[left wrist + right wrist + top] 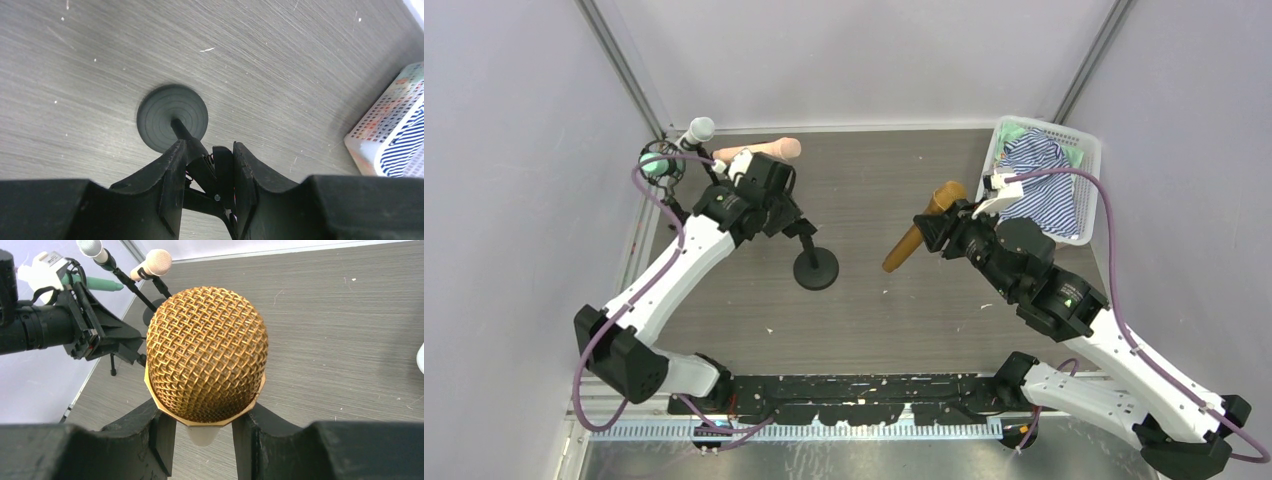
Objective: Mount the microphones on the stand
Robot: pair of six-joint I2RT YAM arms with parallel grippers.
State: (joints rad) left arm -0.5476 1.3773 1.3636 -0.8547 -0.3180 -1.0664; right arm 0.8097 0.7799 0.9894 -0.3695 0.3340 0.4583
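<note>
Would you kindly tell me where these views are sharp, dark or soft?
Top external: even, diffuse light, no hard shadow by the stand. Left wrist: the stand's ringed base is sharp; the left claw clamped on its clip is nearly black. Right wrist: the golden-brown microphone mesh is crisp in the right claw, the peach-pink microphone behind slightly soft.

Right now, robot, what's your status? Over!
Left gripper shut on stand. Right gripper shut on golden-brown microphone, not yet on stand. Basket off to the right, out of path.

Bare table (874, 190) separates stand (816, 268) and basket (1089, 160); mounted microphones (759, 150) crowd the far-left corner.
</note>
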